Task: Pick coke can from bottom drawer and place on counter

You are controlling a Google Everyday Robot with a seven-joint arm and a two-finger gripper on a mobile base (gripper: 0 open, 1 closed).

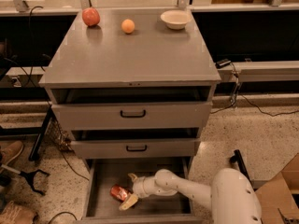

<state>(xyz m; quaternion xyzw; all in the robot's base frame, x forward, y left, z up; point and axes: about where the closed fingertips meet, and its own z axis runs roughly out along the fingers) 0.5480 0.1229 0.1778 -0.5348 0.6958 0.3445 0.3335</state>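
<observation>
A white robot arm reaches into the open bottom drawer. Its hand is spread wide, right at the end of the coke can nearest the arm. The can lies on its side on the drawer floor, not yet gripped. Closing, lifting and placing it on the grey table above appear still to do.

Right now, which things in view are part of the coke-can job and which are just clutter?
Job: red coke can lying in the open grey bottom drawer; flat grey counter; white gripper, open, in that drawer beside the can.
Clutter: round red apple, small orange fruit, pale round bowl, all at the counter's back; top grey drawer and middle grey drawer, black handles.
</observation>
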